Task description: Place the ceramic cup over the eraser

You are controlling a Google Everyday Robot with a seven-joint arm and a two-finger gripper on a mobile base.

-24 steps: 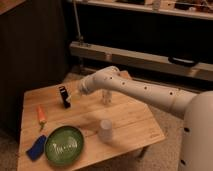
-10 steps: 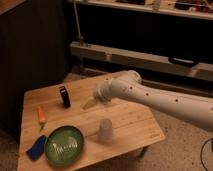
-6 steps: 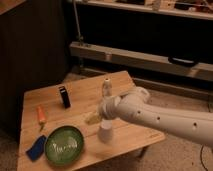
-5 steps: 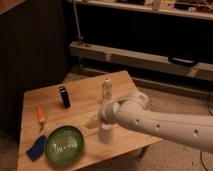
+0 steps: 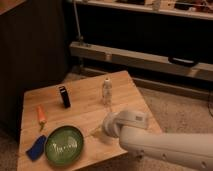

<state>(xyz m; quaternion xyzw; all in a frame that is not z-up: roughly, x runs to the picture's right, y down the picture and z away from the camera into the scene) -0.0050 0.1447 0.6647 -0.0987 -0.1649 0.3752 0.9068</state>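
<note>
1. the small black rectangular eraser [image 5: 64,96] stands upright on the far left part of the light wooden slatted table [image 5: 135,97]. it is flat-sided and taller than wide, and nothing touches it.
2. the small white ceramic cup does not show on its own. you cannot separate it from the white wrist that covers the near middle of the table, a spot well apart from the eraser.
3. the gripper [image 5: 101,131] sits low over the near middle of the table, just right of the round green plate [image 5: 64,145]. you cannot tell whether it is released, clenched or grasping anything.
4. compared with half a second ago, the thick white robot arm [image 5: 165,147] has swung closer to the front edge. its wrist now hides the ceramic cup, which then stood in plain sight just below the wrist end. the eraser, bottle, carrot, plate and lump lie where they did.
5. your count, largest first:
   - one table
   - one arm
   - one green plate at the near left
   - one slim clear plastic bottle [image 5: 106,91], upright at the far middle
   - one orange carrot [image 5: 41,115], lying left of the eraser
   - one flat blue lump [image 5: 36,148], just beside the plate's left edge
   - one eraser
</note>
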